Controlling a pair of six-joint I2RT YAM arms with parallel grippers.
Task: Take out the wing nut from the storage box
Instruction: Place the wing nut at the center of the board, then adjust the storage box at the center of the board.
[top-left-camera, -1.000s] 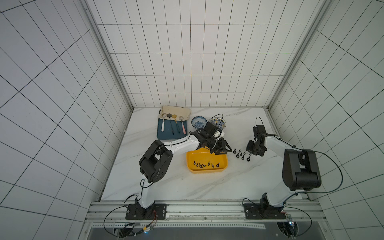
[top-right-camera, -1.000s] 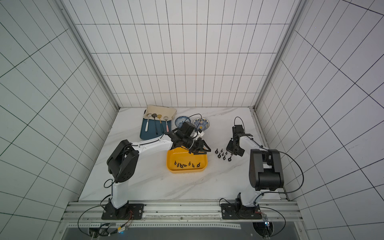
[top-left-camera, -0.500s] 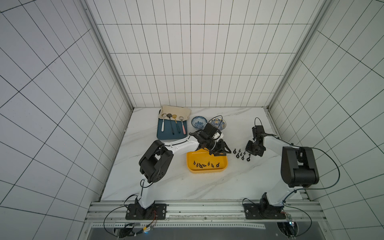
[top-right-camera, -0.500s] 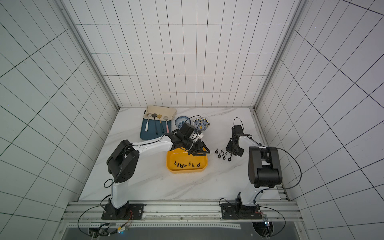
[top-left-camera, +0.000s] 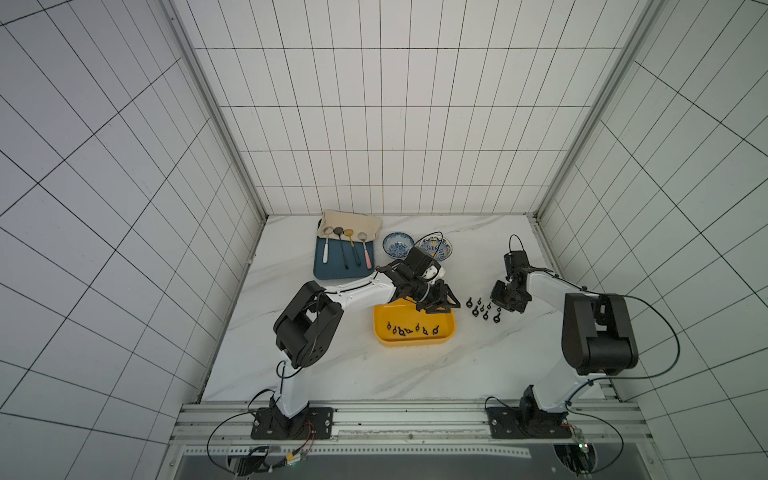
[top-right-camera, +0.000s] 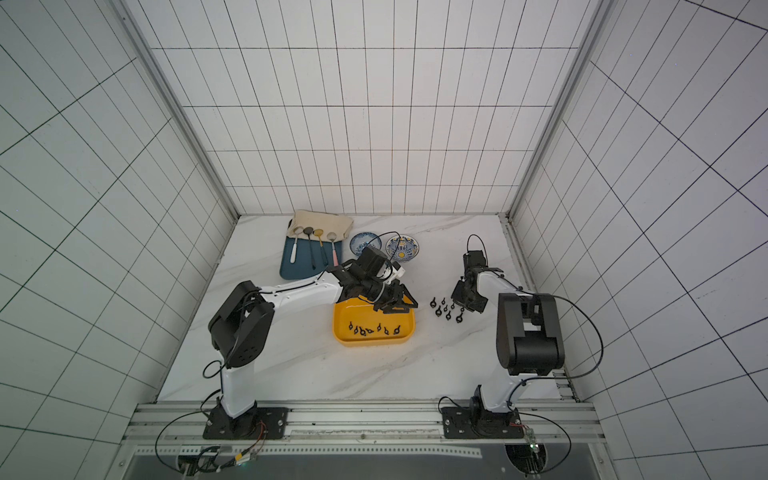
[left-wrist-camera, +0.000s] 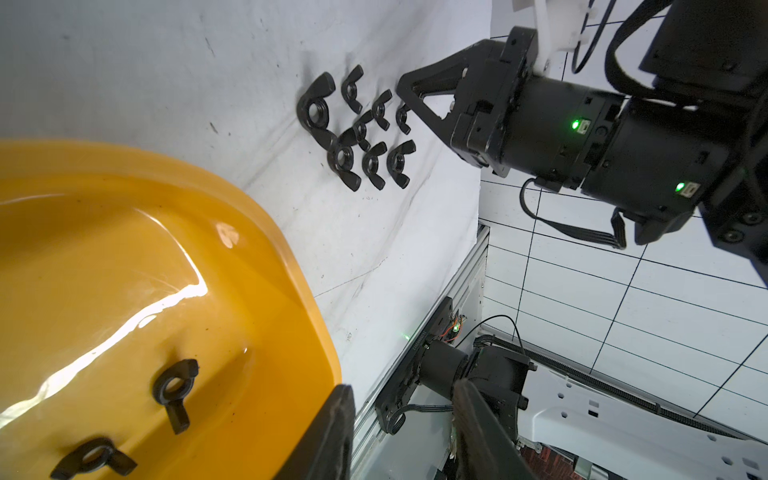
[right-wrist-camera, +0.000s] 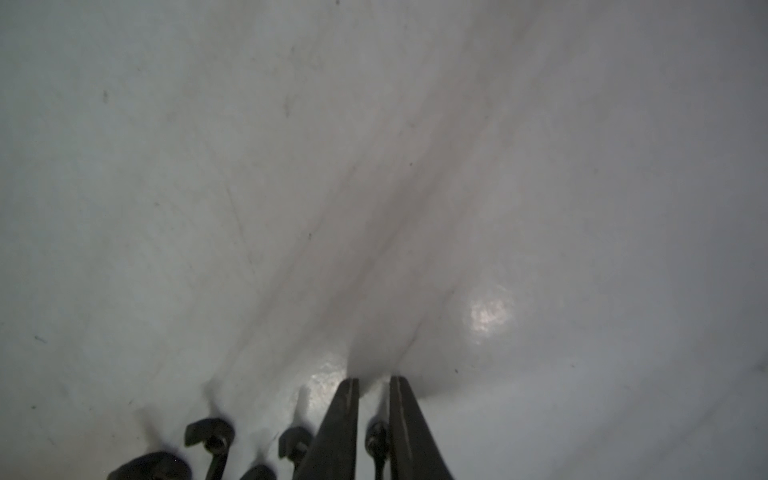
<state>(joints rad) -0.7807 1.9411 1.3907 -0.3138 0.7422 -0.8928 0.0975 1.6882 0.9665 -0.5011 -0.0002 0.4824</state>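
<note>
Fingers (right-wrist-camera: 340, 428) of our right gripper (right-wrist-camera: 374, 380) were pinched shut a moment ago, and now they stand a little way apart. One wing nut (right-wrist-camera: 376, 440) sits in the gap between them, down on the table (right-wrist-camera: 374, 166). We think it is being let go, so one more nut joins the little pile (top-left-camera: 482, 309) on the table, near the yellow box (top-left-camera: 411, 343) but not touching it. That nut is out. A row of nuts (top-left-camera: 411, 329) lies in the box, so we judge the job is not over.

Our left gripper (left-wrist-camera: 401, 386) has not changed. Its fingers (left-wrist-camera: 332, 436) are partly open and hold nothing. It hangs over the box's far corner, the one nearest the pile.

Some things are hard to see. The right wrist view is dim and blurry, and the nuts there are cut off at the picture's edge, so we cannot tell if the fingers touch the nut at all. In both top views the right gripper covers that nut, and the other nuts are too small to count for sure.
</note>
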